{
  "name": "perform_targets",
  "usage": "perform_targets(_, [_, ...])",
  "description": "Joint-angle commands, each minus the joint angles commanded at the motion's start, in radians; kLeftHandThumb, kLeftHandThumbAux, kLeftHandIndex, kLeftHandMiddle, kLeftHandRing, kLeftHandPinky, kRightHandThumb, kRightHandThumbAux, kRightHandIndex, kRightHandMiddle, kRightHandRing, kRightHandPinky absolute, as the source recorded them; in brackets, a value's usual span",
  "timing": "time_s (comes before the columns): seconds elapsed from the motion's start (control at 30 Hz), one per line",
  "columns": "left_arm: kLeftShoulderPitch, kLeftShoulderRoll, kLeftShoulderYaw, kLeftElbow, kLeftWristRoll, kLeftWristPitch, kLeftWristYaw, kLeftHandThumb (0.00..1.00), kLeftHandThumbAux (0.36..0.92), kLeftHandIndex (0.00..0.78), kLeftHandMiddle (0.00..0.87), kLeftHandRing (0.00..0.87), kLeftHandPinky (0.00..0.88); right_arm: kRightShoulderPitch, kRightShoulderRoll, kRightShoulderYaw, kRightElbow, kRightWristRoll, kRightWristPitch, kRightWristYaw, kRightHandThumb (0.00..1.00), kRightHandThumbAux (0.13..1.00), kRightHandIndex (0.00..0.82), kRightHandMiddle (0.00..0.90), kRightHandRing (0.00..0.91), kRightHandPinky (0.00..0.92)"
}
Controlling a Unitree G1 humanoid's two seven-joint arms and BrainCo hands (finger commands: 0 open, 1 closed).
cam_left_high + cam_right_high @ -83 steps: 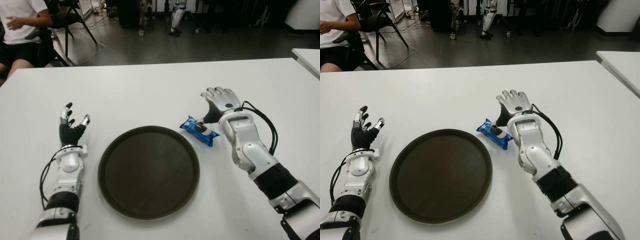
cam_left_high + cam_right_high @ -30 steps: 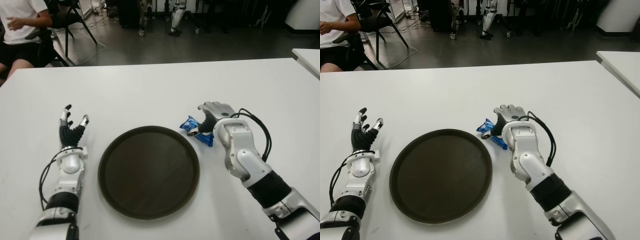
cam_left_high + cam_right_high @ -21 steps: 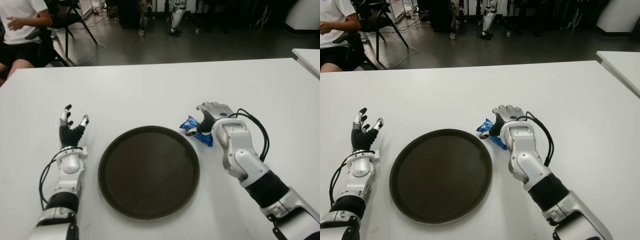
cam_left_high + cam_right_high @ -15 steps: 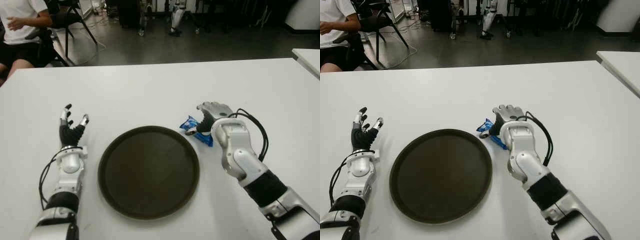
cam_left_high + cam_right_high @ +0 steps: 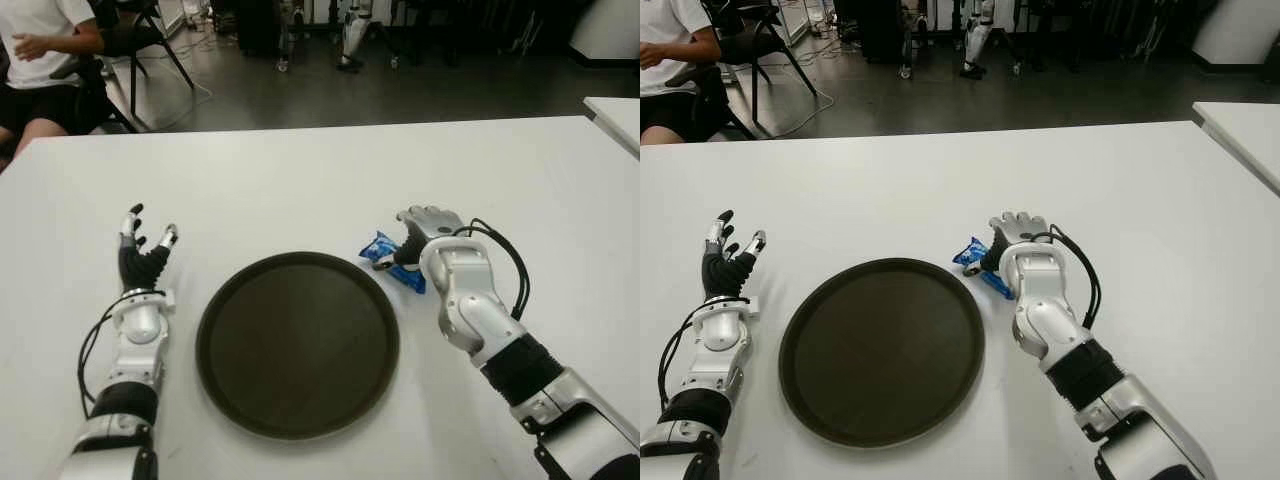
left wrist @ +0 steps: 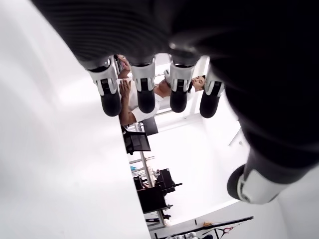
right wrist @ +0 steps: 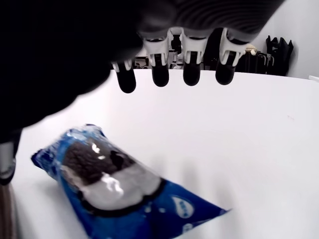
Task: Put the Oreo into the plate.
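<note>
Half of the blue Oreo packet (image 5: 392,262) is hidden behind the right robot hand (image 5: 420,228) in the eye views. From the right wrist we see it lying on the white bench (image 5: 300,190), just beside the rim of the dark plate (image 5: 297,343), under extended fingers (image 7: 192,67) that grasp nothing. We cannot read any writing on the wrapper. The left robot hand (image 5: 143,258) shows left of the plate, fingers spread and holding nothing, with bare bench around it.

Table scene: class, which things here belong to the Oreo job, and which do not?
Part of the job:
Oreo packet
plate
right hand, open over the packet

Not part of it:
left hand, idle left of the plate
seated person
</note>
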Motion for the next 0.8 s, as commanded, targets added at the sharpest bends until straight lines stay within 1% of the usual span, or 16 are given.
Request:
perform_targets(0.2, [0.0,-0.001,0.003,0.001,-0.009,-0.001,-0.01,0.0,0.662,0.045,0.027,0.002,0.0,-0.002,0.004,-0.001,0.012,0.004,0.002,-0.021,0.0,0.454,0.004,0.031,0.0,0.002])
perform_targets(0.37, [-0.001,-0.001,0.007,0.002,-0.014,0.003,-0.011,0.0,0.659,0.05,0.023,0.001,0.0,-0.007,0.001,-0.001,0.033,0.002,0.007,-0.026,0.0,0.457,0.021,0.022,0.0,0.0])
perform_targets(0.5, [-0.001,0.0,0.008,0.004,-0.015,0.005,-0.012,0.0,0.658,0.046,0.014,0.0,0.0,-0.008,0.0,-0.003,0.04,0.007,0.007,-0.028,0.0,0.464,0.065,0.011,0.0,0.0])
perform_targets(0.6, [-0.001,0.001,0.008,0.008,-0.014,0.002,-0.012,0.0,0.672,0.034,0.015,0.0,0.0,-0.009,0.002,-0.007,0.048,0.011,0.007,-0.04,0.0,0.464,0.106,0.007,0.0,0.0])
perform_targets(0.63, [-0.001,0.001,0.009,0.009,-0.014,0.002,-0.011,0.0,0.676,0.034,0.021,0.001,0.002,-0.008,0.002,-0.009,0.05,0.013,0.006,-0.044,0.0,0.46,0.136,0.018,0.0,0.0])
perform_targets(0.73, [-0.003,0.001,0.011,0.014,-0.013,-0.001,-0.008,0.0,0.678,0.035,0.028,0.003,0.005,-0.009,0.001,-0.012,0.054,0.018,0.004,-0.054,0.0,0.455,0.175,0.03,0.0,0.0])
perform_targets(0.8, [-0.005,0.002,0.01,0.018,-0.01,-0.003,-0.006,0.0,0.675,0.038,0.03,0.004,0.004,-0.01,0.001,-0.011,0.057,0.021,0.003,-0.057,0.0,0.447,0.217,0.038,0.0,0.0])
